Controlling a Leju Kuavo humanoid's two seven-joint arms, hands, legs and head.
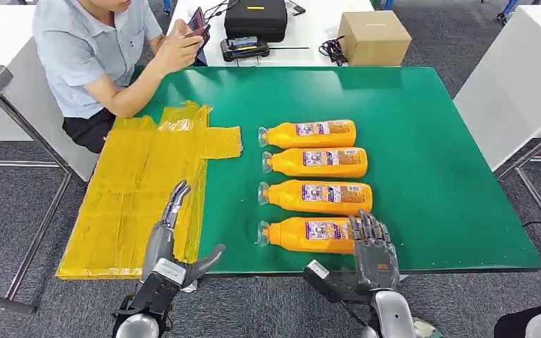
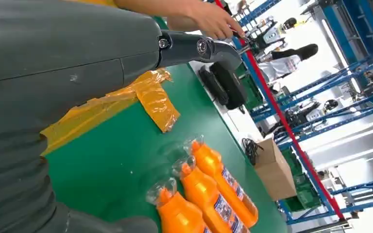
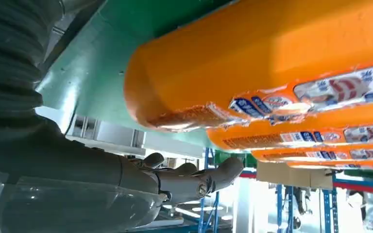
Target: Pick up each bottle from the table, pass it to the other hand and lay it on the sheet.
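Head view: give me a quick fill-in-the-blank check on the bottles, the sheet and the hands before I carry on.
1. The number of orange bottles lying in a row on the green table is ____.
2. The number of bottles on the yellow sheet is ____.
3. The right robot hand is at the base of the ____ bottle to the robot.
4. The left robot hand hovers over the near edge of the ____.

Missing words: four; none; nearest; sheet

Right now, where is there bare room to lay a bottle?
The yellow sheet is bare, as is the green mat right of the bottles. The four bottles lie crowded in a row, the right hand at the nearest one.
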